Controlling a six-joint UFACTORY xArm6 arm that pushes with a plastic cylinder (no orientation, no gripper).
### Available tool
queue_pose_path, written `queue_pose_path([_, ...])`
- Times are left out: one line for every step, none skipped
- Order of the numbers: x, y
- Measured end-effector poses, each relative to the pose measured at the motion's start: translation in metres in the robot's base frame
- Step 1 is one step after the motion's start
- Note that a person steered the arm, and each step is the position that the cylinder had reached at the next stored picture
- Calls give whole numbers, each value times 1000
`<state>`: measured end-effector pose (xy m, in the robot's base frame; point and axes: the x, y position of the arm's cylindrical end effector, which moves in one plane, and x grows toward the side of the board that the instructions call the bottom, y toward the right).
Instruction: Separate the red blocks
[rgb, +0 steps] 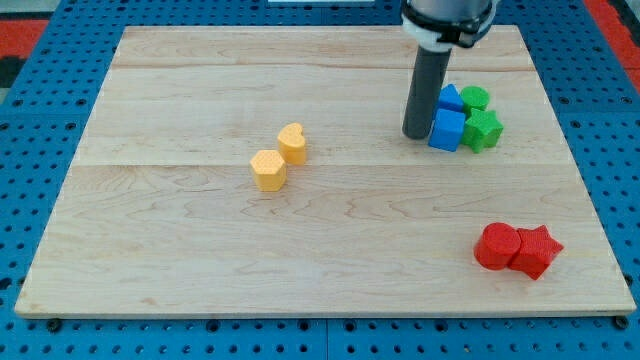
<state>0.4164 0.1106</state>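
Two touching red blocks (517, 249) lie well apart from my tip (415, 135).

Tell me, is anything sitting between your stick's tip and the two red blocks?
No. In the camera view, only bare wooden board lies between my tip and the touching red blocks. The blue cube sits beside my tip.

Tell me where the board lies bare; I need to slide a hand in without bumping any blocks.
Bare: the whole left side, left of the two yellow blocks; the bottom strip between them and the two touching red blocks; the middle band between the yellow pair and my tip. Crowded: the upper right, where my tip stands just left of the blue blocks and green blocks.
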Motion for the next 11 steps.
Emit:
queue_pose_path([52, 73])
queue_pose_path([90, 153])
queue_pose_path([132, 169])
queue_pose_path([169, 144])
queue_pose_path([159, 81])
queue_pose_path([117, 43])
queue_pose_path([84, -4])
queue_pose_path([83, -45])
queue_pose_path([90, -20])
queue_pose_path([107, 34])
queue_pose_path([79, 51])
